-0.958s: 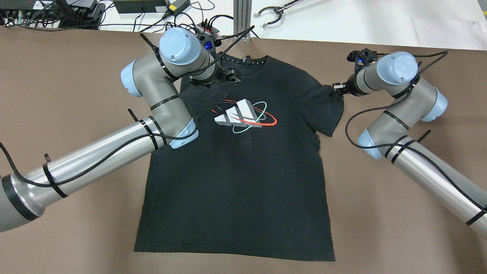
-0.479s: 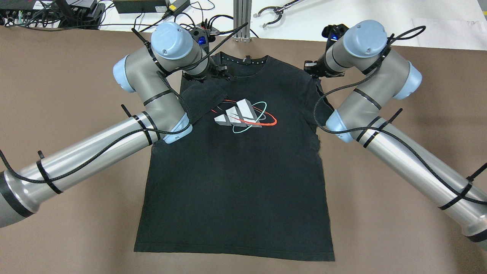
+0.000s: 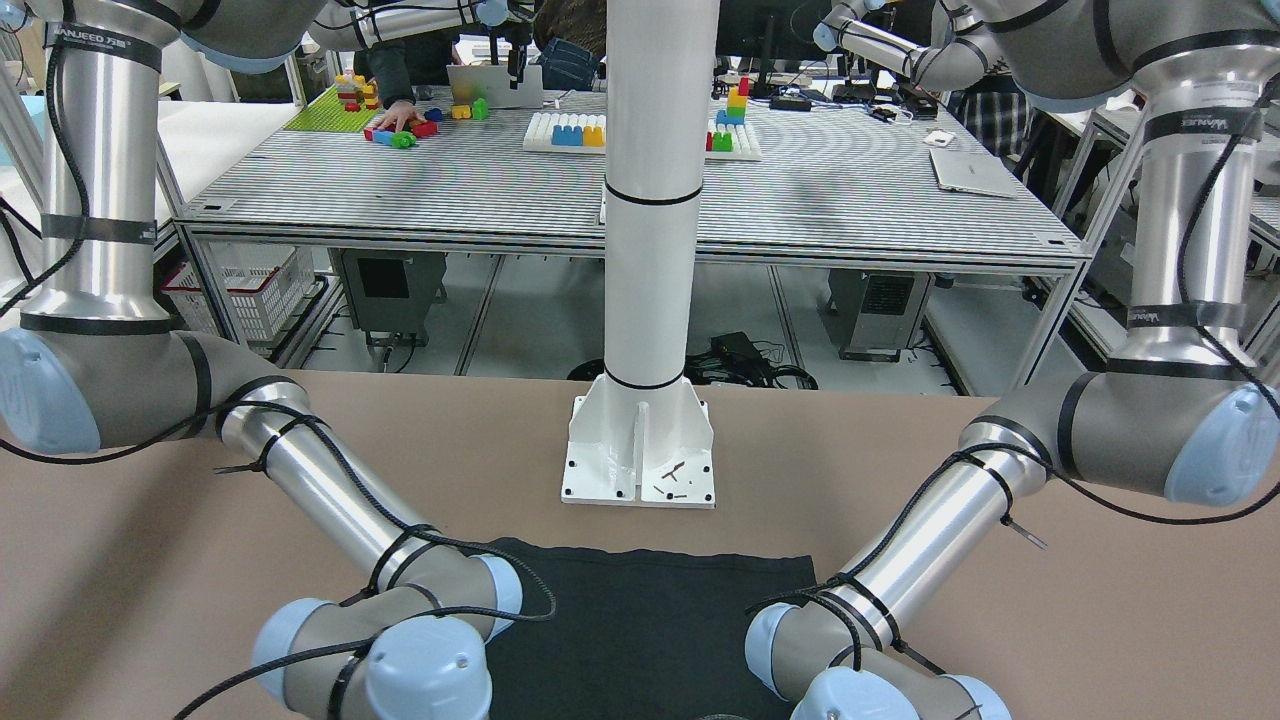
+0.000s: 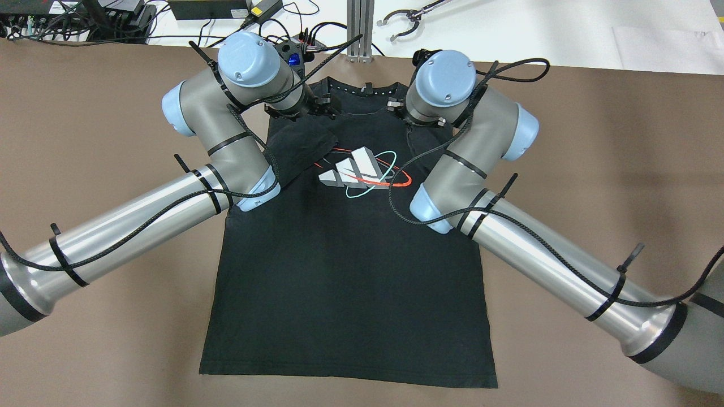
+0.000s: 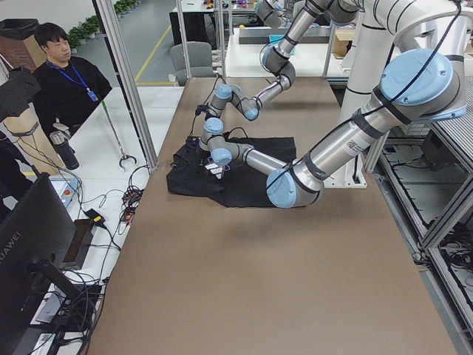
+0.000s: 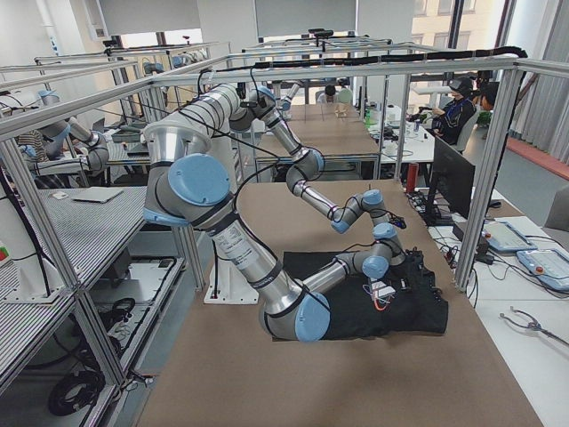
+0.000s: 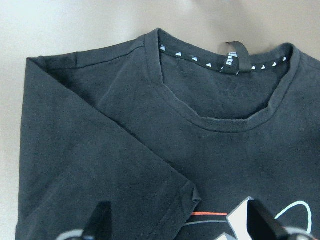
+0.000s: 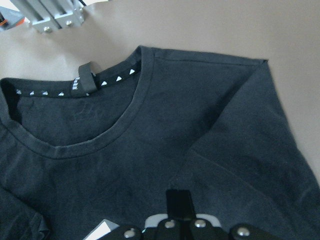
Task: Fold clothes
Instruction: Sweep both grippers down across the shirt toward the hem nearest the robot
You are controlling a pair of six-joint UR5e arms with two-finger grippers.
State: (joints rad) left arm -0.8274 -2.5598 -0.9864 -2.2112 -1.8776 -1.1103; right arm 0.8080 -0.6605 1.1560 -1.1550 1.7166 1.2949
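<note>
The clothes are one black T-shirt (image 4: 350, 271) lying flat, chest up, on the brown table, with a white three-bar logo (image 4: 353, 168) ringed in red and teal. Its left sleeve (image 7: 100, 170) is folded inward across the chest. My left gripper (image 4: 325, 107) hovers by the collar, and the left wrist view shows it (image 7: 182, 222) open, with nothing between the fingers. My right gripper (image 4: 396, 106) sits on the other side of the collar. Seen from its wrist, it (image 8: 178, 200) is shut on the right sleeve (image 8: 240, 150), which is drawn in over the chest.
A white pillar base plate (image 3: 640, 460) stands just behind the shirt's hem. At the far table edge are an aluminium post (image 4: 359, 28), cables and power boxes (image 4: 209, 8) and a grabber tool (image 4: 407, 17). A person (image 5: 66, 74) stands beyond that edge.
My right arm has swung left from the table's right side, carrying the right sleeve in over the chest. The left arm has drawn back slightly to the left.
</note>
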